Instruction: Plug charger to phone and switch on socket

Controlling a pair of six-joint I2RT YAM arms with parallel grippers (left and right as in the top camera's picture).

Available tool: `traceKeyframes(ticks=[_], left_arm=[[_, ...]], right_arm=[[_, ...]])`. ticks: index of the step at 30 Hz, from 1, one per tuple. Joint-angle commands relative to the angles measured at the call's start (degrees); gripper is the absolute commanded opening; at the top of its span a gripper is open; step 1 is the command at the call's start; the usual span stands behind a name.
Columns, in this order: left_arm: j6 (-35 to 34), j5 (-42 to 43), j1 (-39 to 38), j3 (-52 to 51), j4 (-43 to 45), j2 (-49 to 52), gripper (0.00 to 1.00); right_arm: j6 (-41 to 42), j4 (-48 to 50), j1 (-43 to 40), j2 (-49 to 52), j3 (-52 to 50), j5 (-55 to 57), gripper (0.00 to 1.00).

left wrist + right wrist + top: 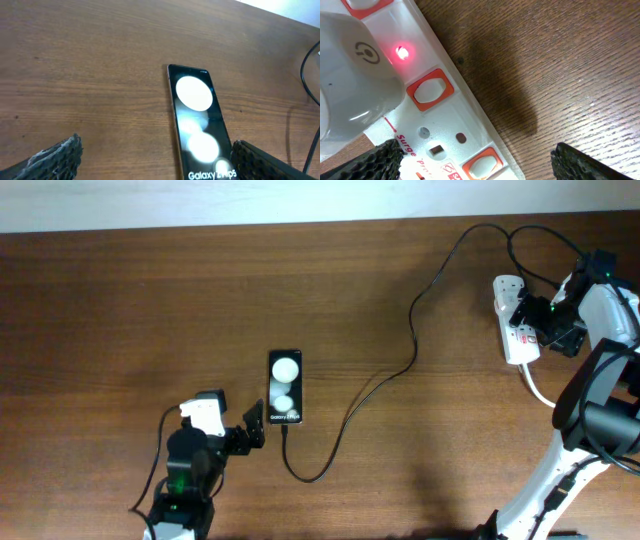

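Two grippers stand wide open, holding nothing. Left gripper (252, 430) sits just beside the phone's (285, 387) near end, where the charger (414, 330) cable meets it. Right gripper (545, 330) hangs over the socket (514, 320), well apart at the table's (120, 310) far right. Phone's long axis runs straight away from the left fingers (55, 160). Overhead alone shows the cable reaching the phone, though whether it is seated cannot be told. Right wrist alone shows a red lamp (402, 51) glowing near an orange switch (430, 89), suggesting power may be on.
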Motion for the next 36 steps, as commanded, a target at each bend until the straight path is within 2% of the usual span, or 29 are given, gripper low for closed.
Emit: traceKeyframes(ticks=[1, 4, 7, 12, 18, 22, 36], left_arm=[[1.2, -4.4, -0.1, -3.1, -2.0, -6.8, 0.99], [2.6, -5.2, -0.1, -3.7, -7.4, -12.6, 0.99], [7.6, -5.6, -0.1, -3.7, -15.9, -20.5, 0.99], [7.9, -8.2, -0.2, -3.7, -29.0, -33.0, 0.99], [22.8, -8.2, 0.2, -3.7, -28.6, -46.9, 0.99], [23.1, -8.2, 2.2, -3.7, -28.7, -53.8, 0.99], [23.1, -7.5, 2.4, -3.6, -28.6, -54.0, 0.99]], right_arm=[[-2.2, -2.2, 0.5, 4.6, -3.0, 2.1, 0.98], [-2.1, -2.2, 0.5, 4.6, -3.0, 2.1, 0.99], [-2.1, -2.2, 0.5, 4.6, -3.0, 2.1, 0.98], [-2.1, -2.2, 0.5, 4.6, -3.0, 2.1, 0.98], [-2.1, -2.2, 0.5, 4.6, -3.0, 2.1, 0.98], [-2.1, -2.2, 0.5, 4.6, -3.0, 2.1, 0.98], [-2.1, -2.2, 0.5, 4.6, -3.0, 2.1, 0.98]])
